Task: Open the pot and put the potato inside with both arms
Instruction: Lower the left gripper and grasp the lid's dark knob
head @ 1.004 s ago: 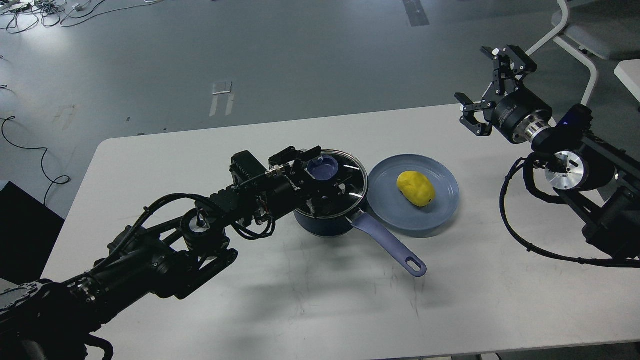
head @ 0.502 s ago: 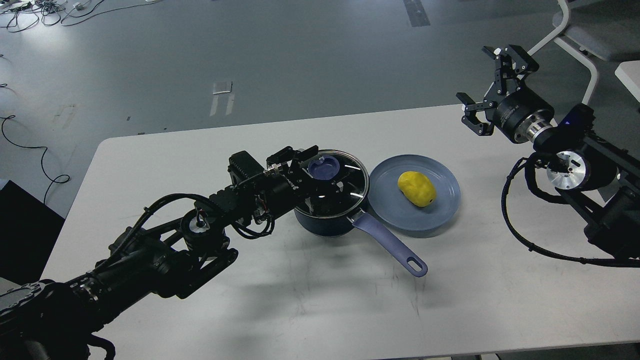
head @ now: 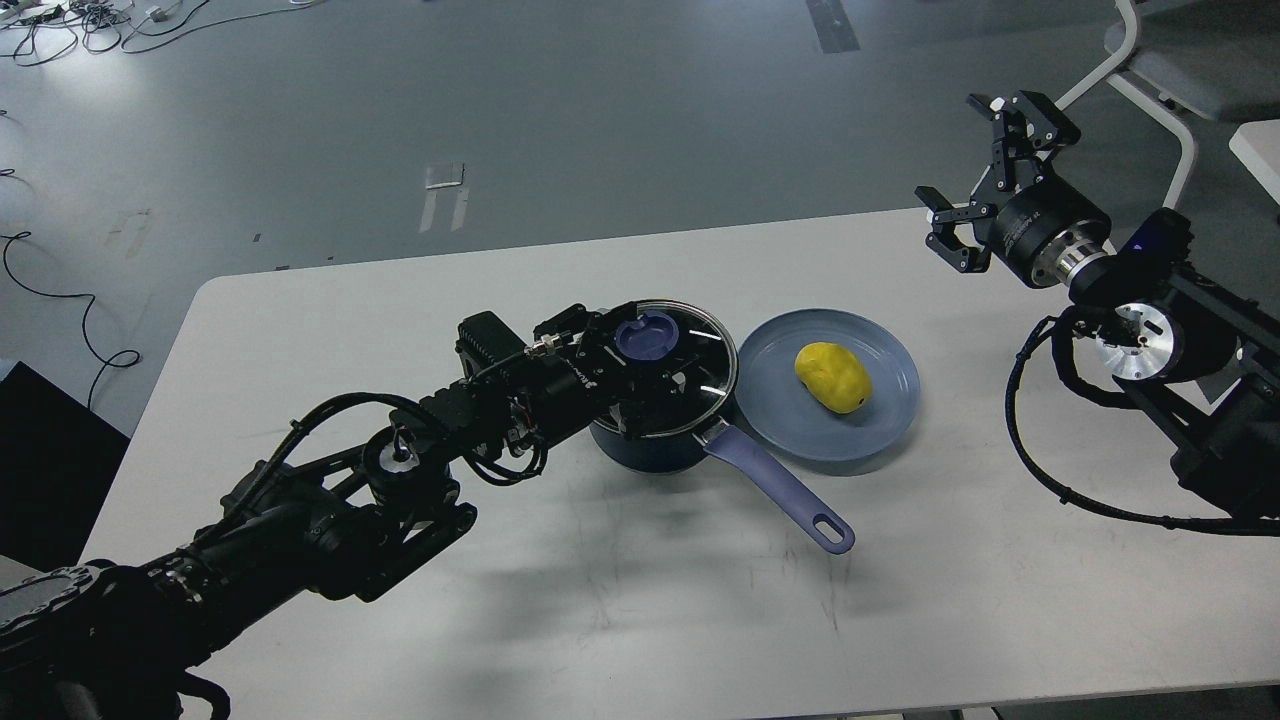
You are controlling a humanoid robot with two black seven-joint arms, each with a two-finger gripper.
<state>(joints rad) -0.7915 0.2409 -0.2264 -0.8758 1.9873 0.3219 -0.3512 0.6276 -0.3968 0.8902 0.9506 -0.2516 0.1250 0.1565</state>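
Observation:
The dark navy pot (head: 650, 445) stands mid-table under a glass lid (head: 700, 375) with a blue knob (head: 645, 338). Its lavender handle (head: 780, 490) points to the front right. My left gripper (head: 632, 352) is down on the lid with its dark fingers on either side of the knob; I cannot tell whether they press on it. The yellow potato (head: 832, 377) lies on a flat blue plate (head: 885, 425) just right of the pot. My right gripper (head: 978, 168) is open and empty, held high over the table's far right corner.
The white table (head: 640, 600) has bare surface in front of the pot. A white chair frame (head: 1150, 100) stands behind the right arm. Cables (head: 60, 300) lie on the floor at the left.
My left gripper has sunk onto the lid and its upper finger has come in toward the knob. The lid, pot and potato have not moved. My right gripper has stayed in place.

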